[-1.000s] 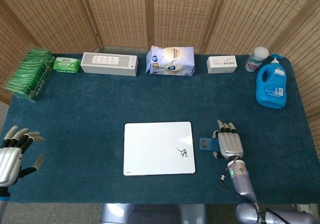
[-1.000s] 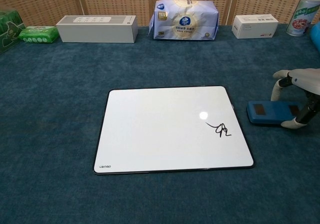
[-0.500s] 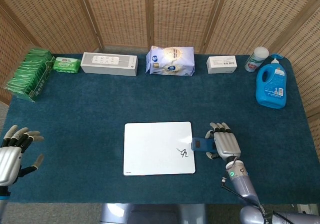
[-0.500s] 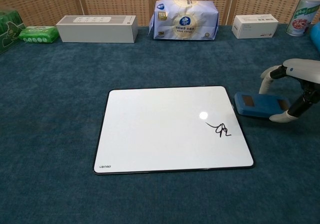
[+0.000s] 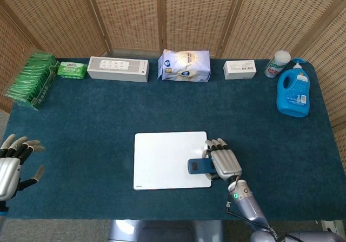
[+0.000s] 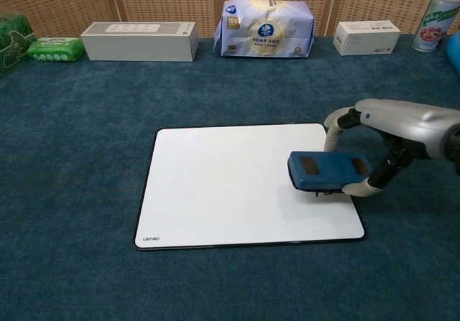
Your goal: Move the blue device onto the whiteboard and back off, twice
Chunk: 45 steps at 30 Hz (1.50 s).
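The blue device (image 6: 327, 171) (image 5: 197, 166) is a flat rectangular block with two small dark windows on top. My right hand (image 6: 392, 131) (image 5: 224, 162) grips it from its right end and holds it over the right part of the whiteboard (image 6: 223, 184) (image 5: 162, 158), covering the black scribble there. Whether it touches the board I cannot tell. My left hand (image 5: 13, 163) hovers open at the far left edge of the table, fingers spread, holding nothing.
Along the back edge stand a green packet box (image 5: 32, 79), a green wipes pack (image 5: 71, 69), a white power strip box, a tissue pack (image 5: 184, 65), a small white box (image 5: 240, 69), a canister (image 5: 277, 63) and a blue detergent bottle (image 5: 293, 93).
My right hand has carried the blue device leftward from the cloth beside the whiteboard to over the board's right part. The left hand has barely moved.
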Tool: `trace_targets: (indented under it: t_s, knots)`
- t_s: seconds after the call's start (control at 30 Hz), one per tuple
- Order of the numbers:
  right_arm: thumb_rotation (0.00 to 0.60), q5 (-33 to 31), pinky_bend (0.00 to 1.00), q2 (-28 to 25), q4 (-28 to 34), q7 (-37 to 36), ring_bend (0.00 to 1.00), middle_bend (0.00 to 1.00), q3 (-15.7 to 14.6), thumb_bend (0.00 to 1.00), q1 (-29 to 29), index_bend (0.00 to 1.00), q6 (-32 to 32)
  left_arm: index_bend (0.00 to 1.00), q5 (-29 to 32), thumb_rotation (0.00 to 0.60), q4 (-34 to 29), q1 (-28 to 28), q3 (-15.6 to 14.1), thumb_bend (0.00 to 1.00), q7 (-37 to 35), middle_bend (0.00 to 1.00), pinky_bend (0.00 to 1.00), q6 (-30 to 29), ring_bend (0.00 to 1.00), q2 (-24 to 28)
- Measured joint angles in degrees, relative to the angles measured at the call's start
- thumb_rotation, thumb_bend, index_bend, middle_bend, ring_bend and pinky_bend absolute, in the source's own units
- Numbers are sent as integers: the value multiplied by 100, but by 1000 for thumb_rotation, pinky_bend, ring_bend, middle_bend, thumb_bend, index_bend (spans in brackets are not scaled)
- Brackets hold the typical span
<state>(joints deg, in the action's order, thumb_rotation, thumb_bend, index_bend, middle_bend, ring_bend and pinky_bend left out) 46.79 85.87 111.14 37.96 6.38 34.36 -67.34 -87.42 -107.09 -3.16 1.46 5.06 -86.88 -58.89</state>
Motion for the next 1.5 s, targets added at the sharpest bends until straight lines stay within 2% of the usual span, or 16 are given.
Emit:
trace_targets:
  t_s: [0.27, 0.53, 1.03, 1.5]
  knots:
    - [600, 88, 0, 681, -433, 335, 0, 120, 30, 270, 303, 672, -56, 333, -6, 600, 53, 76, -25, 416, -122, 285, 55, -91, 165, 86]
    - [600, 283, 0, 949, -959, 340, 0, 116, -33, 264, 372, 671, -91, 334, -26, 600, 49, 117, -39, 417, -149, 285, 50, -139, 165, 133]
    - [600, 462, 0, 914, -1192, 91, 0, 117, -203, 263, 282, 679, 79, 334, -105, 600, -34, 130, -43, 416, -91, 285, 45, -178, 163, 156]
    - [600, 477, 0, 625, -694, 251, 0, 117, -415, 262, -20, 681, -320, 334, -185, 600, -36, 61, -33, 416, -94, 284, 42, -106, 162, 114]
